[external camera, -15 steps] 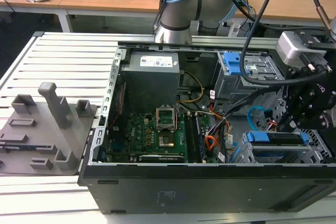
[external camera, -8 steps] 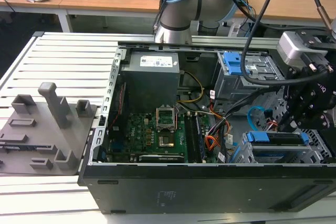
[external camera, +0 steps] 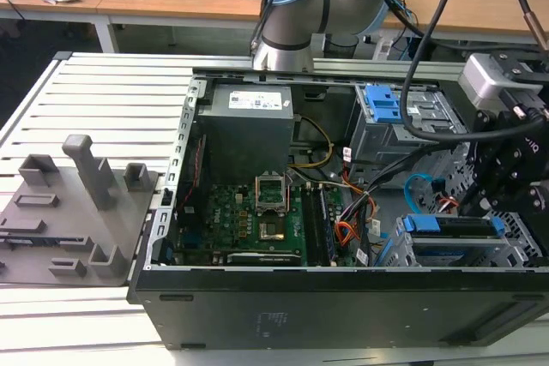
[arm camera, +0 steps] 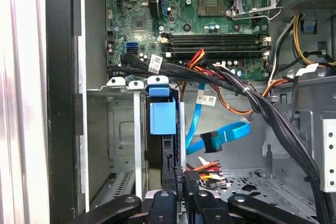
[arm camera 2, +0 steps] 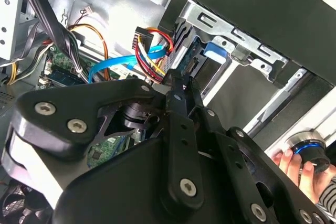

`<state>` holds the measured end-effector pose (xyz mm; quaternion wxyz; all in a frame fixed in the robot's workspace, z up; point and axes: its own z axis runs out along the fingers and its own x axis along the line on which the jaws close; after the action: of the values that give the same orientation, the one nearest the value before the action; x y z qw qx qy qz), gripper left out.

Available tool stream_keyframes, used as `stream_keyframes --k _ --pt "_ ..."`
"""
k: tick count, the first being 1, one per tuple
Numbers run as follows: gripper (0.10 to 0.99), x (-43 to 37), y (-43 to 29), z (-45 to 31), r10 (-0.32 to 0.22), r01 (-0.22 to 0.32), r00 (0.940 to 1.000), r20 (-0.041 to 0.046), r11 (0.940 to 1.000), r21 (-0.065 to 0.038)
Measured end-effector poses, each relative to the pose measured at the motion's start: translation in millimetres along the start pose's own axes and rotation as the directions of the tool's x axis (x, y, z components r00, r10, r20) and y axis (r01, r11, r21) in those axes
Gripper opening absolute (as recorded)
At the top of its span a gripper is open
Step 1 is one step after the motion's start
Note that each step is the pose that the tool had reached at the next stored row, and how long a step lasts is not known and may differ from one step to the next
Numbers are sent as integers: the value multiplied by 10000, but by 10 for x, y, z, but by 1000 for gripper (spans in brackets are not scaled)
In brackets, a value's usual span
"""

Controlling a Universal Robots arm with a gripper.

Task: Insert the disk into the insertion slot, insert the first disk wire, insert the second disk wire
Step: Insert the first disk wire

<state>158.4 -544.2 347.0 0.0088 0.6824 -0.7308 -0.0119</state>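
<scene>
A: Where's the disk (external camera: 450,231)?

B: In the exterior view it's at about 4 o'clock inside the computer case (external camera: 343,306). It sits in the insertion slot (external camera: 523,246), and the blue frame's tab sticks out of the bay.

A: And the gripper (arm camera 2: 178,82)?

B: It's closed, with the black fingertips drawn together. In the exterior view it hangs at 3 o'clock of the case, just over the disk end of the slot. I can't tell whether anything is caught between the tips.

A: What's nearest to it?

B: A red, yellow and black wire bundle (arm camera 2: 152,51). In the first wrist view, the bundle's black plug (arm camera: 193,174) lies right by the fingertips and beside the disk's edge.

A: Is the blue data cable (arm camera: 231,132) connected?

B: No. Its black connector (arm camera: 212,142) hangs free, apart from the disk, over the case floor.

A: What else is in the case?

B: The green motherboard (external camera: 249,220) is at 7 o'clock of the case. The grey box with blue latches (external camera: 386,109) is at 1 o'clock. The arm (external camera: 292,6) comes in from 12 o'clock.

A: Anything outside the case?

B: A grey moulded fixture (external camera: 77,203) lies on the slatted tabletop (external camera: 111,83), out at 9 o'clock. In the second wrist view, a person's hand (arm camera 2: 294,166) holds a blue-ringed knob (arm camera 2: 307,150) beyond the case wall
</scene>
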Motion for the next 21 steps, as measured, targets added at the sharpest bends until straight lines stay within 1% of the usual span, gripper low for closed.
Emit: stream_keyframes --k 13,18,21 --pt "184 -2 -29 30 0 0 10000 1 10000 -1" --pt "184 31 -44 30 1 -1 10000 0 10000 0" --pt "184 36 -53 35 -2 2 10000 4 10000 -1"
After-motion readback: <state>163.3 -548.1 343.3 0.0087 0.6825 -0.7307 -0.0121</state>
